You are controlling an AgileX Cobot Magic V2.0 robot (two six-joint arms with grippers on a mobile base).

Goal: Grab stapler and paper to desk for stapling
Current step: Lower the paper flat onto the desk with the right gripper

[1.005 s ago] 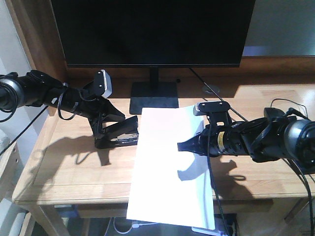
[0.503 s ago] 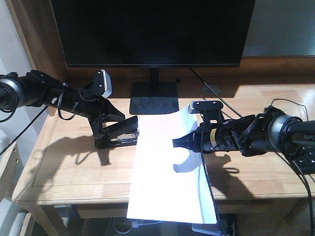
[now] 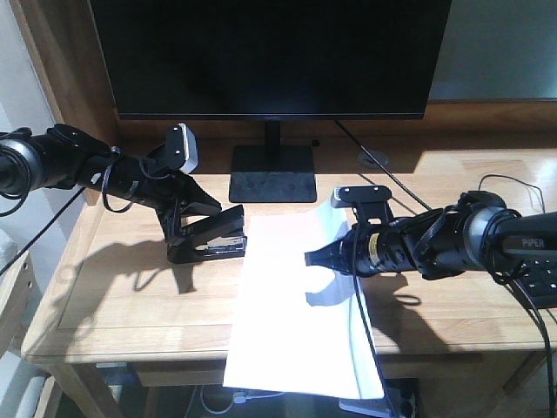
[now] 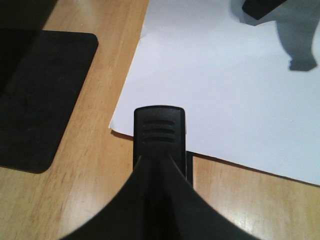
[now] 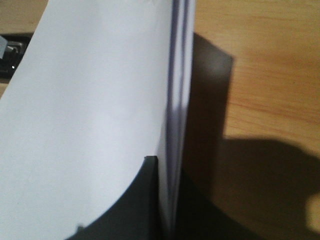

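**Ana:** Where is the stapler (image 3: pixel 213 237)?

**Ben:** It sits on the worktop (image 3: pixel 122 296), at the 10 o'clock corner of the paper (image 3: pixel 287 305). Your left end effector (image 3: pixel 187 228) is clamped around it. From the left wrist, its nose lies over the paper's edge.

**Ana:** And the paper?

**Ben:** It's on the worktop, and its 6 o'clock end hangs off the front. Your right end effector (image 3: pixel 320 259) pinches the 3 o'clock edge and lifts it a little.

**Ana:** What do I do now?

**Ben:** I think you should hold the paper steady and slide the corner deeper into the stapler's mouth, toward 9 o'clock. Then press straight down, slowly, so the stapler doesn't tip.
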